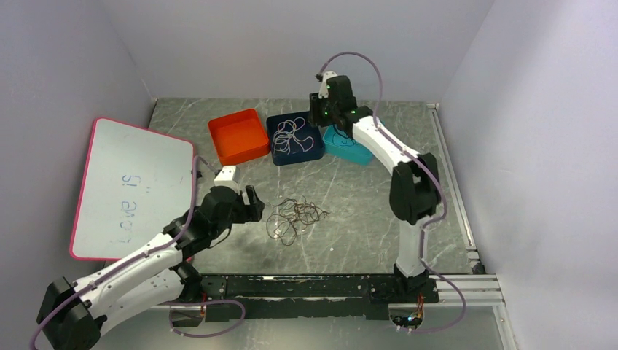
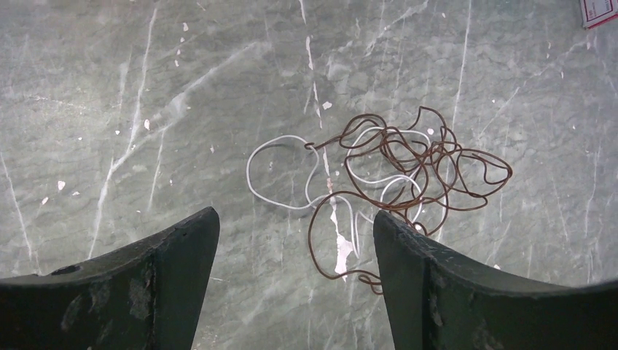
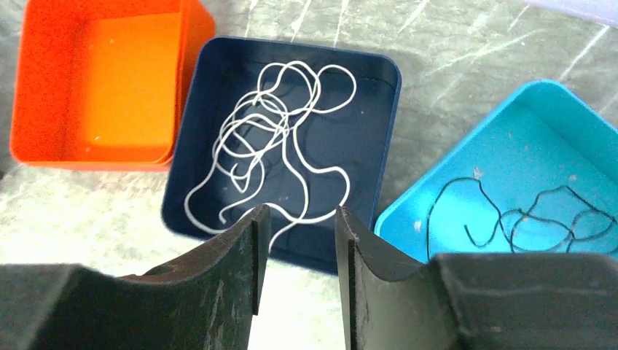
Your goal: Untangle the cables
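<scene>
Separating step: left tool [image 2: 295, 215] wide, empty, beside brownish-red-and-white thin wire tangle [image 2: 430, 157], counter [image 2: 109, 109] centre; right tool [image 3: 301, 211] narrowly parted, empty, above dark-blue square tray [image 3: 357, 146], far edge. Next: pinch single brownish-red strand.

Grey-green marbled counter [image 2: 109, 87]: stone-look top with white veins, smooth, softly sheened, flecked with small white chips.
Thin brownish-red cable [image 2: 412, 157]: smooth coated wire with a slight shine.
Thin white cable [image 2: 251, 171]: smooth plastic coat, matt.
Square orange plastic tray [image 3: 51, 87]: smooth moulded plastic, satin.
Square navy plastic tray [image 3: 364, 146]: smooth plastic, mild gloss at the rim.
Square teal plastic tray [image 3: 554, 146]: smooth plastic, dusty specks on its floor.
Left hand [image 2: 295, 240], black fingers [image 2: 167, 270]: matt hard plastic, scuffed grey.
Right hand [image 3: 300, 219], black fingers [image 3: 218, 284]: matt plastic, edges worn pale.
Pink-rimmed whiteboard [image 1: 131, 182]: smooth, faint sheen.
</scene>
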You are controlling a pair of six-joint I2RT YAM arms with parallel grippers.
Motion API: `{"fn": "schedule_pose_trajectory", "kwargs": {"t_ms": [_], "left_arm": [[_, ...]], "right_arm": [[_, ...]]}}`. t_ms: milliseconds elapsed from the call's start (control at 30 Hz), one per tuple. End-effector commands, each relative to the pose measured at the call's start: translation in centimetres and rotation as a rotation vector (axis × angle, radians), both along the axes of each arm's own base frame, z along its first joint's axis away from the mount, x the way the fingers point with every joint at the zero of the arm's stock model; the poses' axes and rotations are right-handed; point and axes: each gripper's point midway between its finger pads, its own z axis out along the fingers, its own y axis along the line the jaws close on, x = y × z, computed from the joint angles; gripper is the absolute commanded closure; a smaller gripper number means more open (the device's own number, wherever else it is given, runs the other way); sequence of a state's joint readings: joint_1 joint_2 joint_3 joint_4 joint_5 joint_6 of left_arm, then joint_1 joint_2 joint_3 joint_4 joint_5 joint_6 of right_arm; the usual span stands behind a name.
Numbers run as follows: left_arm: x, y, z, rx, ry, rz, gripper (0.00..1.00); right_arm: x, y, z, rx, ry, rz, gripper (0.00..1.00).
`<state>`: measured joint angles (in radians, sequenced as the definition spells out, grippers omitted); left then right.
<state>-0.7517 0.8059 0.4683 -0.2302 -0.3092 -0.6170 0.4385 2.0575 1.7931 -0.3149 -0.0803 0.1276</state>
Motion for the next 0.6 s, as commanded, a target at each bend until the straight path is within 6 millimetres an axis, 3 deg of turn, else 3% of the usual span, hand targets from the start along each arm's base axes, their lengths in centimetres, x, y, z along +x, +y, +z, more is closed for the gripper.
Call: {"fn": "schedule_pose_trajectory", "kwargs": {"t_ms": [0, 200, 433, 567], "left_arm": [[0.4, -1.1, 1.0, -0.030, -0.030, -0.035, 0.18], [0.6, -1.6, 1.0, -0.032, -0.035, -0.063, 0.11], [0.9, -2.8, 1.6, -0.051, -0.063, -0.118, 0.17], [1.0, -3.8, 2.0, -0.075, -0.087, -0.159, 0.19]], "right_arm": [[-2.6, -0.4, 4.2, 0.090, -0.065, 0.008, 0.58], [-8.3, -1.4, 3.7, 0.093, -0.012, 0.029, 0.55], [-13.2, -2.1, 2.6, 0.080, 0.058, 0.062, 0.55], [-16.7, -1.3, 1.9, 0.066, 0.125, 0.137, 0.55]]}}
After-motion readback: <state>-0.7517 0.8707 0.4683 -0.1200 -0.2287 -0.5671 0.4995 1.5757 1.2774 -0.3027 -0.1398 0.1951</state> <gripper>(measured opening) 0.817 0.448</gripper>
